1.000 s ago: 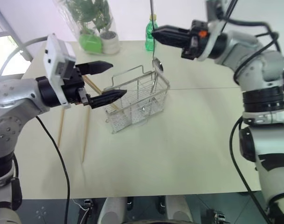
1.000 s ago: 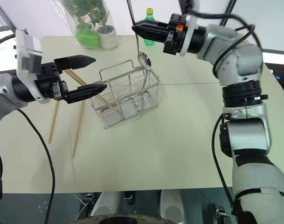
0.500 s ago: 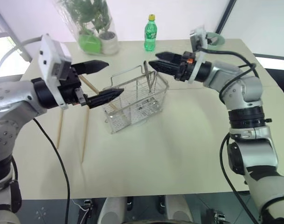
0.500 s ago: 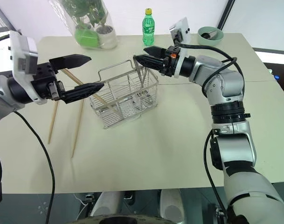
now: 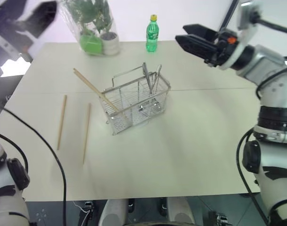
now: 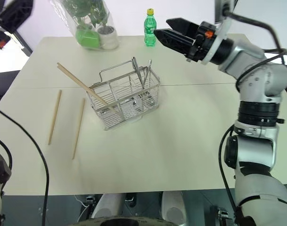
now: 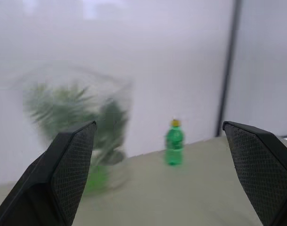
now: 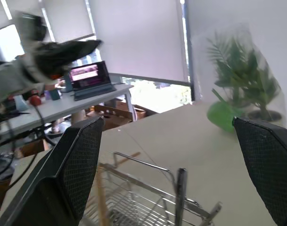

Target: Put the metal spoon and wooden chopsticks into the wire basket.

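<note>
Right end effector point(image 6: 169, 33) hangs released and empty above the wire basket point(image 6: 126, 98), which holds the shiny, slim-handled metal spoon point(image 6: 146, 75) upright; left end effector point(image 7: 157, 174) gapes wide too; best approach the two plain, pale wooden chopsticks point(image 6: 78, 127) lying flat on the surface point(image 6: 181, 141) from above; a third leans in the basket.

Left pincer point(image 5: 25, 21) motion-blurred, cut by frame edge; plant point(image 7: 82, 122) blurred.
</note>
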Robot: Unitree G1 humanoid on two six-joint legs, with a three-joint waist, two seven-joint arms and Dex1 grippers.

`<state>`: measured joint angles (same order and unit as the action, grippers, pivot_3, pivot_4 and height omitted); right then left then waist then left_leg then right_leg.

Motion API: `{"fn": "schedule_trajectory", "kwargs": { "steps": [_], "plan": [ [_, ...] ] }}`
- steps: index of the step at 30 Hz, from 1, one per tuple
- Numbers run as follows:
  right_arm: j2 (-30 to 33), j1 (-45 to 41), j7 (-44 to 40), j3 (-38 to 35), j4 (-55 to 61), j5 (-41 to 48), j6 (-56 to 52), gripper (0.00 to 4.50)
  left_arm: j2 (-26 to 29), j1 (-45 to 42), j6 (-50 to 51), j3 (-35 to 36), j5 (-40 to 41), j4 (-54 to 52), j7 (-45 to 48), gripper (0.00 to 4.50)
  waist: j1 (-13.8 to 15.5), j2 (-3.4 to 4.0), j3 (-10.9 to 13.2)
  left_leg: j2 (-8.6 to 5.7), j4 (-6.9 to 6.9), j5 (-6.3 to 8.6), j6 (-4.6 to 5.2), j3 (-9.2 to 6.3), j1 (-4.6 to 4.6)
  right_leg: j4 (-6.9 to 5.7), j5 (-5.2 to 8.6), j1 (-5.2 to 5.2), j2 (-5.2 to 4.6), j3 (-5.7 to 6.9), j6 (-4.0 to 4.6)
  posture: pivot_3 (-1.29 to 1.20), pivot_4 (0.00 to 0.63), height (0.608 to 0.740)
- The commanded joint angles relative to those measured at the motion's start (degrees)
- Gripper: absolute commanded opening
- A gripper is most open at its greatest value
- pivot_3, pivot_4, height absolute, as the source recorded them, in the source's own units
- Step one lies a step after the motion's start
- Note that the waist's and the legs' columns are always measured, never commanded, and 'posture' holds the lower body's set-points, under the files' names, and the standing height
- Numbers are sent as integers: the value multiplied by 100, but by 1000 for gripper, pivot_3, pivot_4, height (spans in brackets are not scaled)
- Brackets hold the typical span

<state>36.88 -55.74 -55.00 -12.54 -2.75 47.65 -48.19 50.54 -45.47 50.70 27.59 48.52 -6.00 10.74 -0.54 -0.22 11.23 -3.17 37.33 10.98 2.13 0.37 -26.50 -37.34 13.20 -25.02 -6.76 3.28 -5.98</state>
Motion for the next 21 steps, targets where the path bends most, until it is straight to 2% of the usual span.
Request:
{"fn": "schedule_trajectory", "kwargs": {
  "steps": [1, 3, 6, 12, 21],
  "plan": [
    [197, 464, -262, -182, 675, 489, -320, 4463, 132, -85, 364, -265, -748, 509, -670, 4500, -1, -14, -5, 0, 0, 1, 0, 0, 3, 1, 0, 4, 0, 0, 0, 0, 150, 684],
    [339, 843, -411, -162, 1071, 625, -410, 4463, 38, -46, 666, -453, -1094, 851, -994, 4500, 16, -18, -6, -1, 3, 1, -1, 0, 5, 3, 0, 8, -2, 0, 0, 0, 150, 684],
    [528, 1268, -588, -161, 1508, 834, -549, 4463, -145, 54, 1053, -805, -1388, 1274, -986, 4500, 59, -20, -4, -1, 4, 3, -4, 0, 2, 3, 0, 4, -8, -1, 0, 0, 150, 684],
    [594, 1531, -309, -298, 1863, 1088, -655, 4463, -591, 34, 1605, -1334, -1885, 2083, -854, 4500, 125, -31, -4, 0, 3, 12, -20, 0, -5, 7, -1, -8, -20, -6, 2, 0, 150, 684],
    [657, 1871, 295, -646, 2302, 1543, -688, 4463, -1216, -256, 1100, -1890, -2733, 3532, -462, 4500, 148, -49, -8, 0, 1, 12, -20, -2, -28, 14, -3, -25, -31, -4, 4, 0, 150, 684]
  ]
}}
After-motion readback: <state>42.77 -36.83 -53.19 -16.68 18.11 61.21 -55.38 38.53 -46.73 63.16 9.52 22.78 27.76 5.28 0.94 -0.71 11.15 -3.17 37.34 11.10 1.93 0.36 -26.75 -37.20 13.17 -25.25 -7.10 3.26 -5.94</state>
